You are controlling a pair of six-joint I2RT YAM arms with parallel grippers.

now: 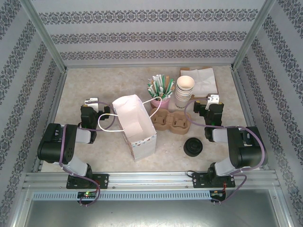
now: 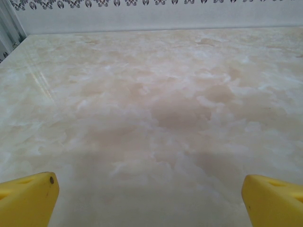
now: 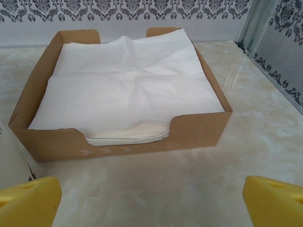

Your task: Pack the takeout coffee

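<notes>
Top external — coffee behind right gripper

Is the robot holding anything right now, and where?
Nothing. The left tool and right tool are both open and empty; the takeout coffee stands untouched on the table.

The top view looks down from high behind the arm bases over the whole desk. The left wrist view sits low behind the left gripper, close above bare desk, facing the back wall. The right wrist view — equally low behind the right gripper — faces the napkin tray up close; the top view shares that tray.
</notes>
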